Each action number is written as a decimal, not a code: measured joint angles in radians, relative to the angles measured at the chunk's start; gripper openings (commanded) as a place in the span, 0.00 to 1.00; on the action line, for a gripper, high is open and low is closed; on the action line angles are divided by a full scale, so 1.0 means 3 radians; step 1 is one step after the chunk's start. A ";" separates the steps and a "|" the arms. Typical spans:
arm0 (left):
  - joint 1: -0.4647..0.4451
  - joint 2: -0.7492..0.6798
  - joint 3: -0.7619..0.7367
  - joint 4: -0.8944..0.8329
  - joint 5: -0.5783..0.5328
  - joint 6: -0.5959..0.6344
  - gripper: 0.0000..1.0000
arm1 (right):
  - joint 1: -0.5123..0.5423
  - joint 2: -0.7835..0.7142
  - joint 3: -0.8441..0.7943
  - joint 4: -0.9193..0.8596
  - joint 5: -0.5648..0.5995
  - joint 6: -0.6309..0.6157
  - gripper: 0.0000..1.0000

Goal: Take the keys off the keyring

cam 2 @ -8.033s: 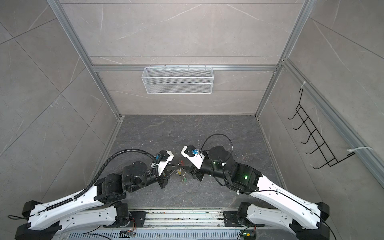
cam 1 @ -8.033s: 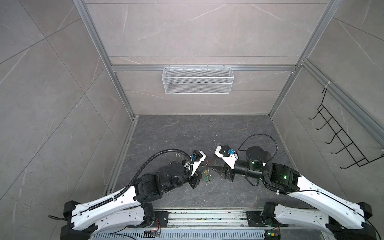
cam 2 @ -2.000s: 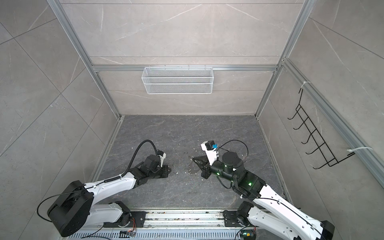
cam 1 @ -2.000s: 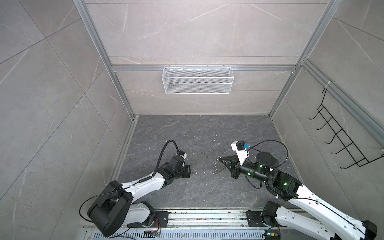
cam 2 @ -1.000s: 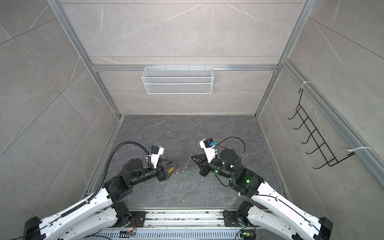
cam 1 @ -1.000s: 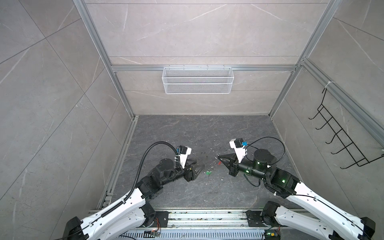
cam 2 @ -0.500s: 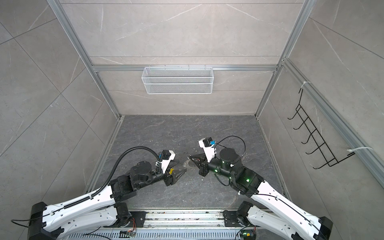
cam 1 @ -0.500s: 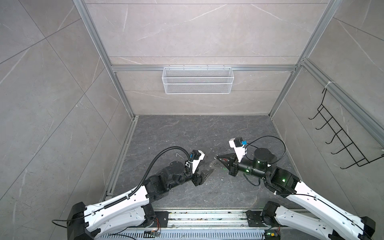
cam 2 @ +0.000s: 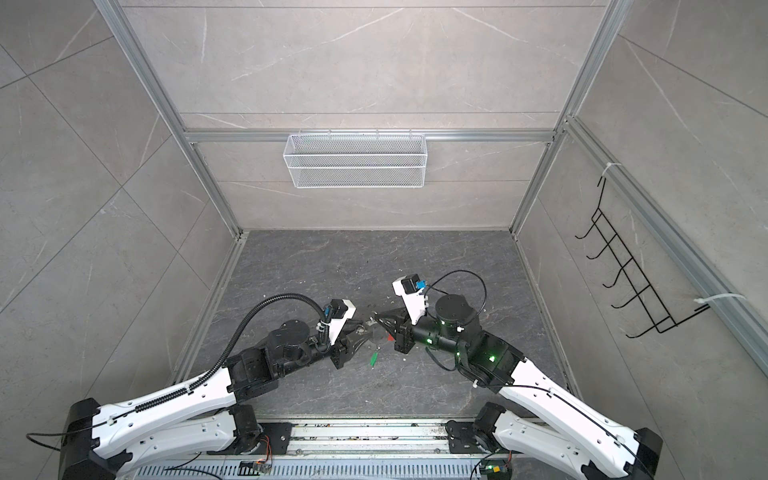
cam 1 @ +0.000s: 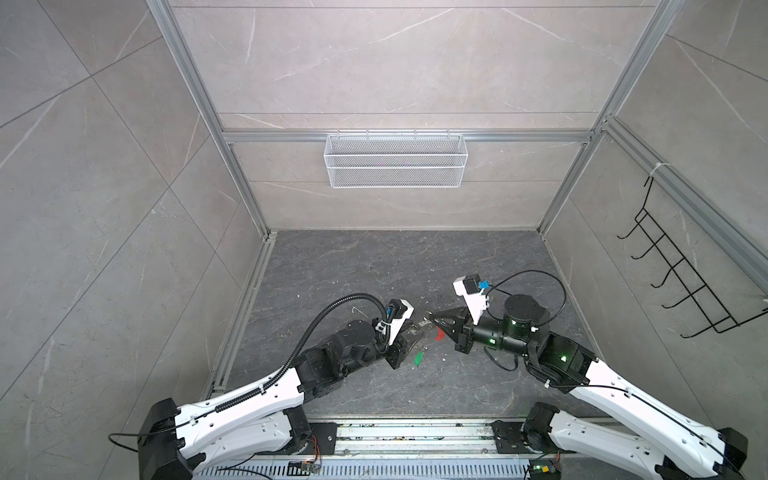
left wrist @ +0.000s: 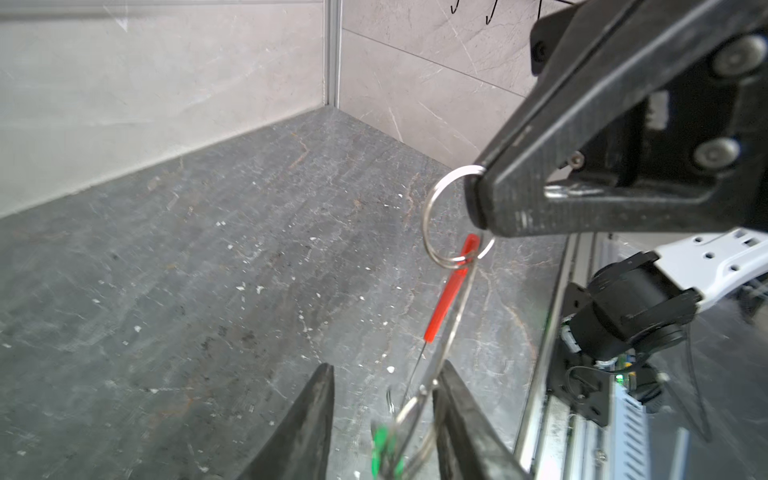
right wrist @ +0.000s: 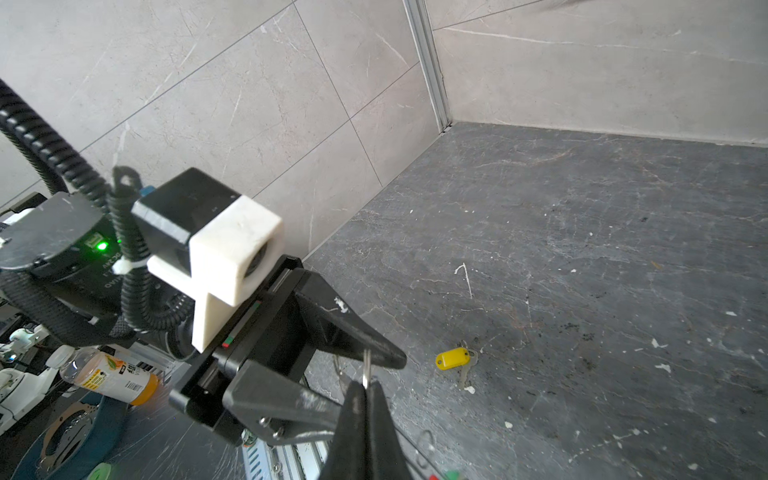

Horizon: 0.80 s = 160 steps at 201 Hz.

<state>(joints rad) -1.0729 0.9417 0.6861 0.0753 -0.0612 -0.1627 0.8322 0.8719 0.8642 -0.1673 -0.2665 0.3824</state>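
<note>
My right gripper (cam 1: pixel 432 322) (right wrist: pixel 365 384) is shut on a silver split ring (left wrist: pixel 446 216), held above the floor. From that ring hangs the keyring, a thin wire hoop with a red key tag. A key with a green tag (cam 1: pixel 419 358) (left wrist: pixel 382 449) dangles from it, blurred. My left gripper (left wrist: pixel 386 368) (cam 1: pixel 411 338) faces the right one, and its jaws stand apart around the hanging wire and a small ring. That small ring rests against one finger (left wrist: pixel 457 415). A key with a yellow tag (right wrist: pixel 453 359) lies loose on the dark floor.
A white wire basket (cam 1: pixel 395 166) hangs on the back wall and a black hook rack (cam 1: pixel 685 286) on the right wall. A metal rail (cam 1: pixel 415 436) runs along the front edge. Pale flecks dot the stone floor (cam 1: pixel 374 266).
My left arm has swung right, up to the right gripper, and its jaws are closing around the hanging keyring. The right arm has turned and shifted a little, and is now shut on the ring.
</note>
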 measured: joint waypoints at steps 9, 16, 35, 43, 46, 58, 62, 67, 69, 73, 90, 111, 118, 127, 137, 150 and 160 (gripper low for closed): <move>0.0000 0.0000 0.0000 0.0000 0.0004 0.0000 0.26 | 0.0000 0.0000 0.0000 0.0004 0.0000 0.0011 0.00; 0.0000 0.0000 0.0000 0.0001 0.0005 0.0000 0.23 | 0.0003 0.0000 0.0000 0.0009 0.0000 0.0017 0.00; 0.0000 0.0000 0.0000 0.0000 0.0010 -0.0001 0.15 | 0.0005 0.0015 0.0000 0.0025 0.0003 0.0033 0.00; -0.0001 0.0000 0.0000 0.0000 0.0029 0.0000 0.12 | 0.0005 0.0019 0.0000 0.0034 0.0005 0.0036 0.00; -0.0004 0.0000 0.0000 -0.0001 0.0036 0.0003 0.11 | 0.0005 0.0020 0.0000 0.0039 0.0014 0.0036 0.00; -0.0017 0.0000 0.0001 0.0004 0.0041 0.0005 0.07 | 0.0005 0.0020 0.0001 0.0045 0.0029 0.0038 0.00; -0.0017 0.0000 0.0005 0.0005 0.0047 0.0005 0.06 | 0.0005 0.0022 0.0001 0.0045 0.0031 0.0038 0.00; -0.0019 -0.0003 0.0009 0.0008 0.0055 0.0015 0.03 | 0.0005 0.0025 0.0001 0.0046 0.0036 0.0038 0.00; -0.0019 -0.0005 0.0010 0.0008 0.0056 0.0004 0.02 | 0.0005 0.0027 0.0001 0.0047 0.0039 0.0039 0.00; -0.0019 -0.0006 0.0011 0.0008 0.0056 0.0010 0.00 | 0.0005 0.0028 0.0001 0.0047 0.0043 0.0042 0.00; -0.0019 -0.0011 0.0011 0.0005 0.0060 0.0006 0.00 | 0.0005 0.0028 0.0003 0.0046 0.0055 0.0050 0.07; -0.0018 -0.0031 0.0011 0.0000 0.0051 -0.0005 0.00 | 0.0013 0.0024 0.0011 0.0039 0.0055 0.0072 0.22; -0.0015 -0.0041 0.0011 -0.0005 0.0043 -0.0018 0.00 | 0.0018 0.0015 0.0015 0.0034 0.0057 0.0069 0.27; -0.0015 -0.0062 0.0011 -0.0010 0.0034 -0.0033 0.00 | 0.0022 -0.0005 0.0020 0.0020 0.0076 0.0050 0.32; -0.0015 -0.0095 0.0011 -0.0025 0.0028 -0.0051 0.00 | 0.0022 -0.0046 0.0020 -0.0003 0.0112 0.0047 0.37; -0.0015 -0.0149 0.0011 -0.0066 0.0009 -0.0072 0.00 | 0.0022 -0.0118 0.0023 -0.0045 0.0175 0.0020 0.40; -0.0015 -0.0186 0.0014 -0.0112 -0.0019 -0.0097 0.00 | 0.0022 -0.0181 0.0023 -0.0083 0.0226 -0.0003 0.42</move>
<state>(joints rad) -1.0775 0.8860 0.6903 0.0418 -0.0669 -0.1917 0.8387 0.8177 0.8711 -0.1921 -0.1986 0.3817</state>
